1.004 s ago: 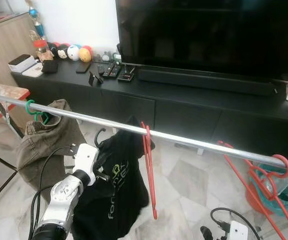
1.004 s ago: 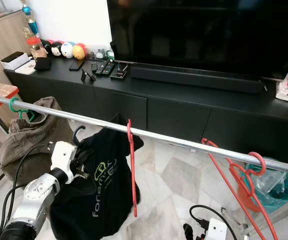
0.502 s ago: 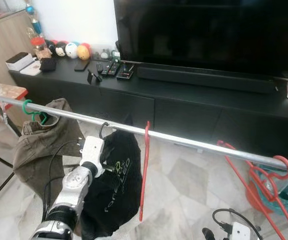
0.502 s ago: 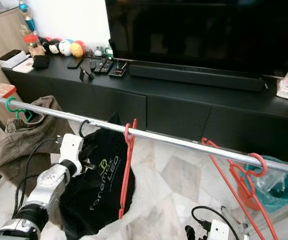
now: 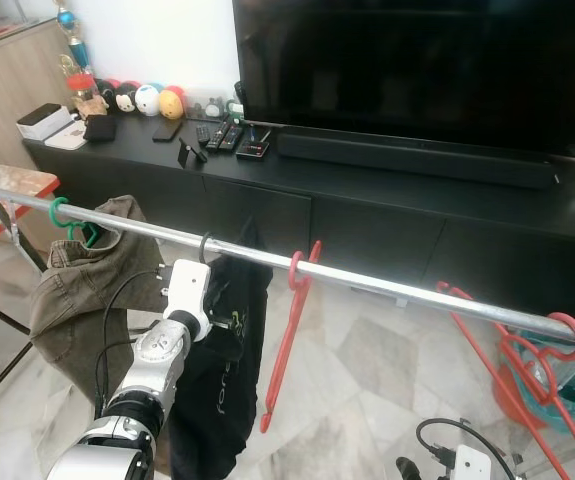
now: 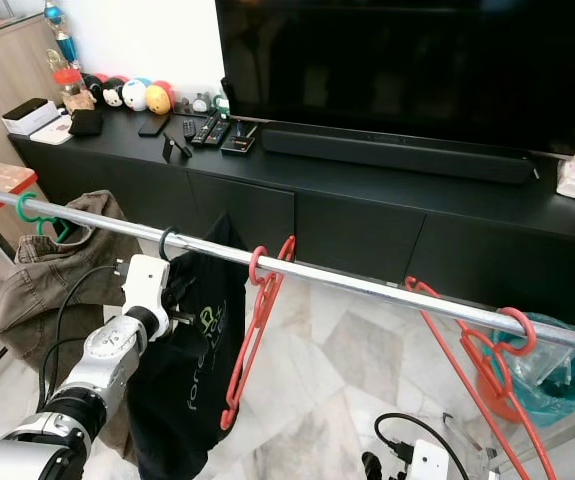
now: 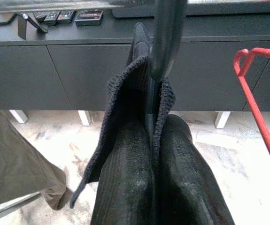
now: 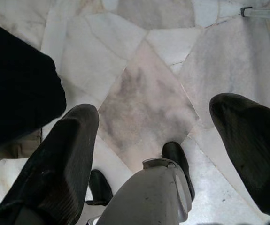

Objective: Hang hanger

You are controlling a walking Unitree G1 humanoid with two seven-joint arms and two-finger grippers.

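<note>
Since the earlier frames the black hook has been lifted from below the rod to over it, and the empty red hanger point(image 6: 252, 330) beside it has been set swinging, its lower end now angled toward the lower left of the frame. At this moment the black hanger point(image 6: 166, 243) is being seated on the silver rail point(image 6: 367, 284), left of centre in the right eye view, with the black shirt point(image 6: 192, 370) hanging beneath it. The left gripper point(image 7: 146, 136) is being kept closed on the shirt's collar and the hanger neck just below the rod (its two fingers are pressed together around the fabric in the left wrist view), probably so that the garment's weight is borne until the hook is settled. To the left, an olive garment point(image 6: 52, 270) is being carried on a green hanger point(image 6: 29, 212), so the new hanger is being placed in the free stretch between it and the red one. One further red hanger is hanging at the rail's lower right end. The right gripper point(image 8: 149, 154) is being held idle low over the marble floor point(image 8: 144, 98), its fingers spread wide and empty.
</note>
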